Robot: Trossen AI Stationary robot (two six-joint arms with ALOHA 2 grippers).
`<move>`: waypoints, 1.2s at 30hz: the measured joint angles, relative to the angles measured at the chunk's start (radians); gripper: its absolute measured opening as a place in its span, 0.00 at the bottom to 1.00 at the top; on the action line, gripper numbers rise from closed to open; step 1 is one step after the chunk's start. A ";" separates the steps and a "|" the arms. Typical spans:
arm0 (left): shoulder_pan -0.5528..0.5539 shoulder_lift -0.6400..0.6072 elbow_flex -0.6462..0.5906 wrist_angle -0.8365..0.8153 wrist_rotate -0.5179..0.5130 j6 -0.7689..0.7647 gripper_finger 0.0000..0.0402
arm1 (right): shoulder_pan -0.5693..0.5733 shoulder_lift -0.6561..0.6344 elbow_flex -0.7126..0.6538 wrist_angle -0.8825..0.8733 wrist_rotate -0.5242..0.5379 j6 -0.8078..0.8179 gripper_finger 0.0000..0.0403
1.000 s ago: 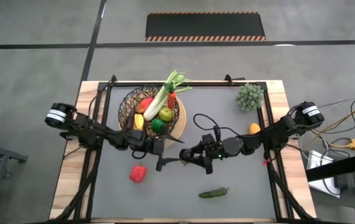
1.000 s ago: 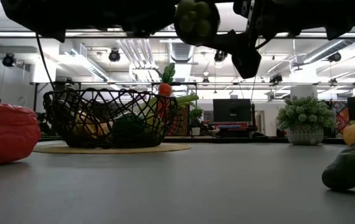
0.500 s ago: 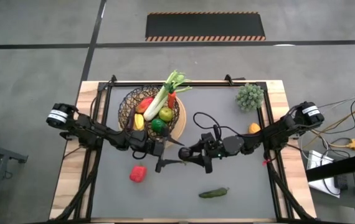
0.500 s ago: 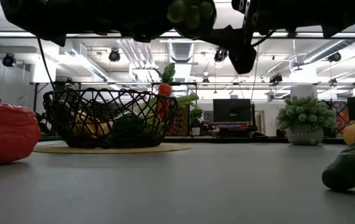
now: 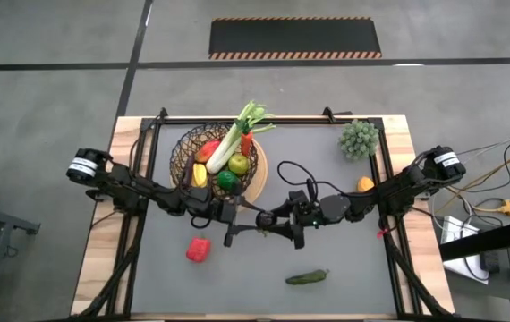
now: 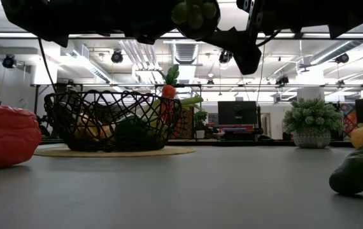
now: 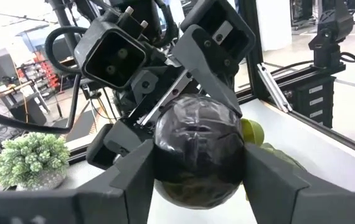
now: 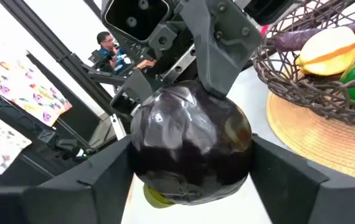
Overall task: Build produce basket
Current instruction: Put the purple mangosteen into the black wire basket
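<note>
A red toy pepper (image 5: 198, 249) is seen on the grey desk (image 5: 344, 259), near the round dark wire basket (image 5: 175, 161) with its tan base disc, on the side away from the leek's (image 5: 237, 134) leafy end. The basket is already loaded with the long white-green leek, a carrot, a green apple and other pieces.

Just off the basket's rim on that same side, raised above the desk, the left gripper (image 5: 235, 224) and the right gripper (image 5: 273, 224) are met nose to nose. A glossy dark purple round fruit is held between them: the left jaws are clamped on its sides, and the right jaws are likewise pressed against it.

The left arm is the one nearer the basket, so a short carry over the rim is called for; the upright leek must be avoided.

Farther from the basket, a dark green cucumber (image 5: 307, 278) lies in open room.
</note>
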 joint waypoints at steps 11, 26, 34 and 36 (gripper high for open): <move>-0.002 -0.028 -0.022 0.003 0.007 -0.256 0.45 | -0.006 -0.049 0.000 -0.018 0.019 -0.046 0.87; 0.039 -0.064 -0.030 -0.001 -0.020 -0.919 0.47 | 0.055 -0.162 0.109 -0.277 0.036 -0.660 0.81; 0.045 -0.096 -0.032 0.002 0.035 -1.053 0.48 | 0.104 -0.162 0.183 -0.445 0.225 -0.821 0.81; 0.046 -0.109 -0.032 0.001 0.036 -1.058 0.48 | 0.104 -0.161 0.184 -0.452 0.227 -0.825 0.81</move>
